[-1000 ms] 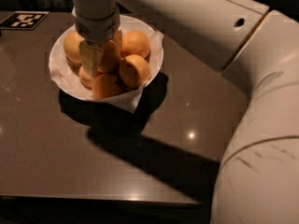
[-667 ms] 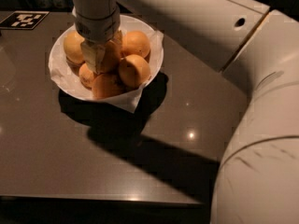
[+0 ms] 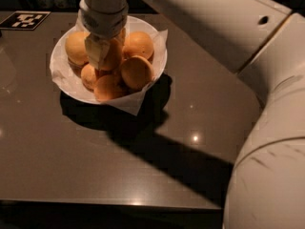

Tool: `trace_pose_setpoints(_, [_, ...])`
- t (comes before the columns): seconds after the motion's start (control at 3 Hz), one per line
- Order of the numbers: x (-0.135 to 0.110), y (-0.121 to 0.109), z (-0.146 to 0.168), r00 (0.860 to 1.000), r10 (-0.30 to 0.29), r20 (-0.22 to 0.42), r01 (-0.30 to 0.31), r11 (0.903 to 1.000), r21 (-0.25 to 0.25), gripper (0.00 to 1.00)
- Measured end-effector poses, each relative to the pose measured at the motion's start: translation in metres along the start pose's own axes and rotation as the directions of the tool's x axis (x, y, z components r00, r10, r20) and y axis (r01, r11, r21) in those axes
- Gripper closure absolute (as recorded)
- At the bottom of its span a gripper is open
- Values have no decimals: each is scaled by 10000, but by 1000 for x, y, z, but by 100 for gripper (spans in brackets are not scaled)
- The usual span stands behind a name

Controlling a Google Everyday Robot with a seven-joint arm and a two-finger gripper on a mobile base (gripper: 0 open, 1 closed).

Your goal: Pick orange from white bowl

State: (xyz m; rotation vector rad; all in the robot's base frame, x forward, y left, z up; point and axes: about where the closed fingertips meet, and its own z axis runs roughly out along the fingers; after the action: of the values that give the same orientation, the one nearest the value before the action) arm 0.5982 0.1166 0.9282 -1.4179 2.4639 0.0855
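The white bowl (image 3: 61, 79), lined with crinkled white paper, stands at the back left of the dark table. It holds a pile of several yellow-orange oranges. My gripper (image 3: 98, 51) hangs from the wrist straight down into the pile, against an orange (image 3: 113, 56) in the middle, which it partly hides. Other oranges lie to the left (image 3: 77, 46), to the right (image 3: 138, 44) and in front (image 3: 137, 72). A stem dot shows on one of them.
My pale arm (image 3: 214, 27) spans the top and right of the view, over the table (image 3: 95, 161). A black-and-white marker tag (image 3: 24, 19) lies at the back left. A paper corner (image 3: 134, 104) hangs over the bowl's front rim. The table's front edge runs along the bottom.
The gripper stays down in the pile of oranges at about the same spot. The bowl and the oranges have not visibly moved.
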Motion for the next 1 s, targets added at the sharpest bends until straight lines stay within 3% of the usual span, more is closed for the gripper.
trace_pose_setpoints(0.33, [3, -19, -28, 9893, -211, 1444, 418, 9891, -1415, 100])
trace_pose_setpoints(0.67, [10, -26, -50, 9640, -134, 2654, 896, 9566, -2772, 100])
trace_pose_setpoints(1.0, [22, -29, -72, 9398, 30, 3418, 1332, 9177, -3743, 100])
